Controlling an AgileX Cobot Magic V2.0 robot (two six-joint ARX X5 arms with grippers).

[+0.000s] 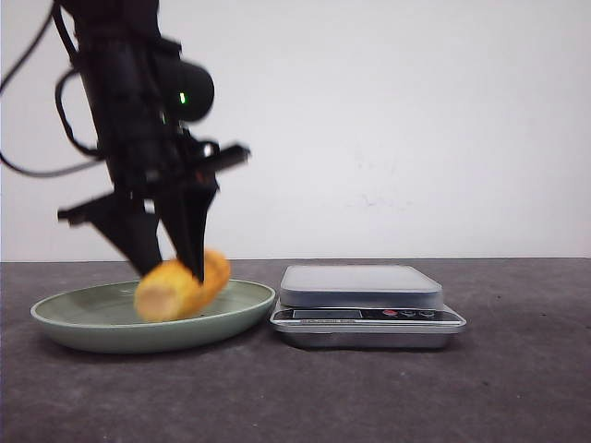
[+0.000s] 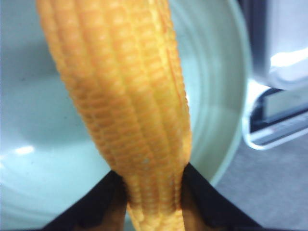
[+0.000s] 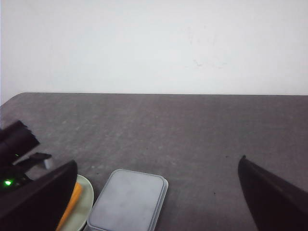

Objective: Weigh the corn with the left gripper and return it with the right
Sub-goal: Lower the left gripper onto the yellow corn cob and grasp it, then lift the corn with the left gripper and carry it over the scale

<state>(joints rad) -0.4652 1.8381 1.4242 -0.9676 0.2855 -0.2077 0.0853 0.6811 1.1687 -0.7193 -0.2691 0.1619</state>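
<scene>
Front view held one of each thing: one plate [image 1: 92, 318], one corn [image 1: 180, 286] and one scale [image 1: 367, 305]. At the left of the frame the left gripper [image 1: 171, 263] came down from the upper left with its dark fingers [image 1: 189, 231] clamped on the corn, which tilted over the pale green plate, its paler cut end toward the camera; whether it touched the plate could not be told. Just right of the plate, the silver scale sat near the centre on a dark grey, speckled table [image 1: 517, 369]. A plain white wall [image 1: 416, 120] filled the background. The right gripper [image 3: 154, 202] stood spread wide with nothing between its two fingers [image 3: 274, 197], above the table.
</scene>
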